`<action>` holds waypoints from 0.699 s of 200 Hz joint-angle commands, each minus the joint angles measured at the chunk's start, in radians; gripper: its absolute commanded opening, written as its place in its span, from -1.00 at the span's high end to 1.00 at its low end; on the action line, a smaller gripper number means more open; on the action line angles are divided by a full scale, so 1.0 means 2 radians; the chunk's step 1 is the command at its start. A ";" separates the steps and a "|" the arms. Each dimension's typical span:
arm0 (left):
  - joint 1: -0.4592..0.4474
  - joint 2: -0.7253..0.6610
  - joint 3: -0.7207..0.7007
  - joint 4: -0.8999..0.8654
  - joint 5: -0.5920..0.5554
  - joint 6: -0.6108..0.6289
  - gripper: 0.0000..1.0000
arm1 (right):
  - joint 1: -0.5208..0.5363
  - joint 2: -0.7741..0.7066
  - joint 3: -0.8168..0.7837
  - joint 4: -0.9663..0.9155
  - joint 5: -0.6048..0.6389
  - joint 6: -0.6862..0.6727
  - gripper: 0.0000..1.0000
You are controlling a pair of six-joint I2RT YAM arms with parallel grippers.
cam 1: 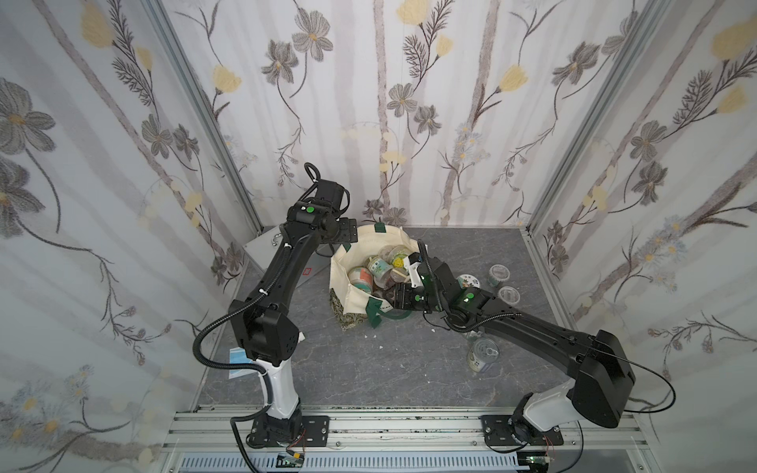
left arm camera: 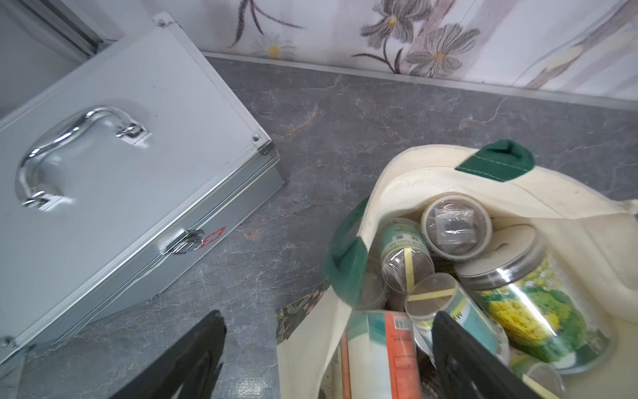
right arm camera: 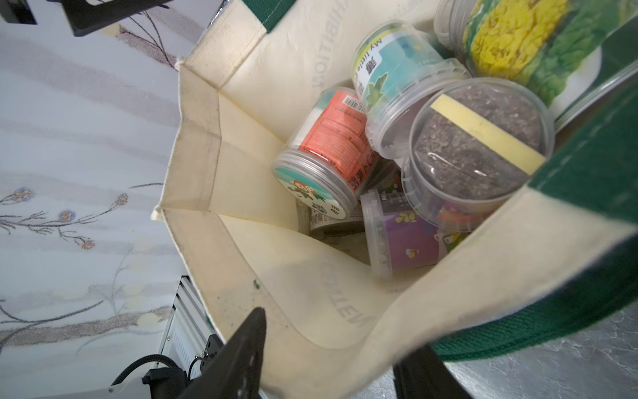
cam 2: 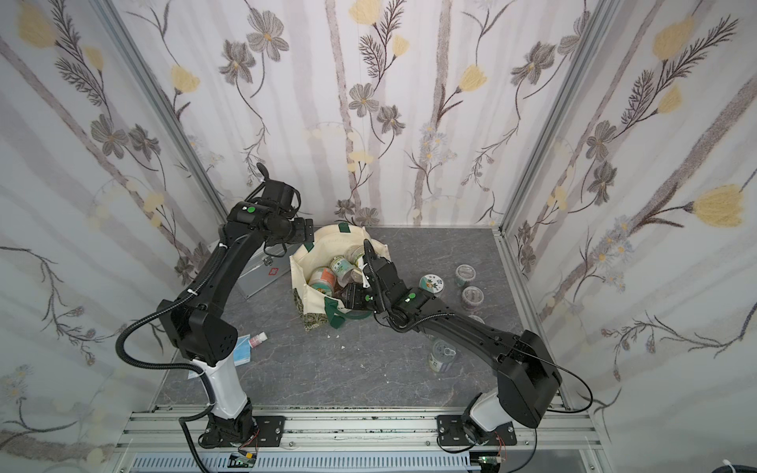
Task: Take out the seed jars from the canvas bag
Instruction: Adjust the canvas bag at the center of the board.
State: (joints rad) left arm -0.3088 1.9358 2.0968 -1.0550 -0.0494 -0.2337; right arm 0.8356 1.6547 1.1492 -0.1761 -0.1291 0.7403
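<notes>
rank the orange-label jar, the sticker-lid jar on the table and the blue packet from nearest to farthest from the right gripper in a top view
In a top view, from the right gripper at the near rim of the canvas bag:
1. orange-label jar: inside the bag, just to the left.
2. sticker-lid jar: standing on the table outside the bag, to the right.
3. blue packet: front left, by the left arm's lower part.

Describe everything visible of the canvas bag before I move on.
The canvas bag is cream cloth with dark green handles, faint lettering showing through and a leafy patterned base. It stands slumped on the grey table, mouth open upward, near the silver case. Seed jars lie jumbled inside. The right gripper has its jaws either side of the near wall; whether they pinch it is unclear.
</notes>
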 commanded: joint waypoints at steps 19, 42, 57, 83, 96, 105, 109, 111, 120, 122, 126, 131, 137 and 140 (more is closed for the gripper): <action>-0.002 0.007 -0.011 -0.029 0.038 0.012 -0.37 | -0.004 0.007 0.029 -0.036 0.026 -0.011 0.43; -0.005 -0.027 -0.060 -0.009 0.057 0.001 0.37 | -0.012 0.005 0.043 -0.061 0.042 -0.026 0.70; -0.010 -0.052 -0.092 -0.002 0.067 -0.009 0.74 | -0.023 -0.001 0.044 -0.070 0.046 -0.032 0.81; -0.025 -0.112 -0.157 0.019 0.077 -0.027 0.97 | -0.046 -0.016 0.040 -0.090 0.053 -0.043 0.88; -0.032 -0.142 -0.187 0.032 0.080 -0.040 1.00 | -0.051 -0.024 0.035 -0.097 0.059 -0.048 0.90; -0.036 -0.163 -0.208 0.041 0.086 -0.051 1.00 | -0.053 -0.025 0.027 -0.097 0.061 -0.050 0.90; -0.038 -0.173 -0.217 0.045 0.090 -0.056 1.00 | -0.054 -0.033 0.023 -0.098 0.059 -0.050 0.91; -0.039 -0.177 -0.223 0.047 0.091 -0.059 1.00 | -0.054 -0.040 0.021 -0.098 0.059 -0.050 0.91; -0.045 -0.197 -0.244 0.058 0.096 -0.069 1.00 | -0.054 -0.046 0.014 -0.097 0.056 -0.050 0.94; -0.046 -0.203 -0.249 0.061 0.097 -0.070 0.99 | -0.054 -0.047 0.013 -0.097 0.055 -0.051 0.94; -0.050 -0.212 -0.258 0.064 0.097 -0.074 0.99 | -0.054 -0.049 0.009 -0.097 0.052 -0.051 0.96; -0.053 -0.221 -0.269 0.069 0.098 -0.076 0.98 | -0.052 -0.052 0.005 -0.096 0.048 -0.051 0.98; -0.056 -0.231 -0.278 0.073 0.097 -0.079 0.98 | -0.049 -0.057 -0.001 -0.094 0.044 -0.051 1.00; -0.057 -0.235 -0.283 0.074 0.096 -0.080 0.98 | -0.047 -0.059 -0.004 -0.092 0.043 -0.050 1.00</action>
State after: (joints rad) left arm -0.4026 1.5356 1.5906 -0.9924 0.1116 -0.3317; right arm 0.7288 1.5646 1.1706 -0.3923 -0.0280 0.6514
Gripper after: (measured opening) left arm 0.052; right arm 0.048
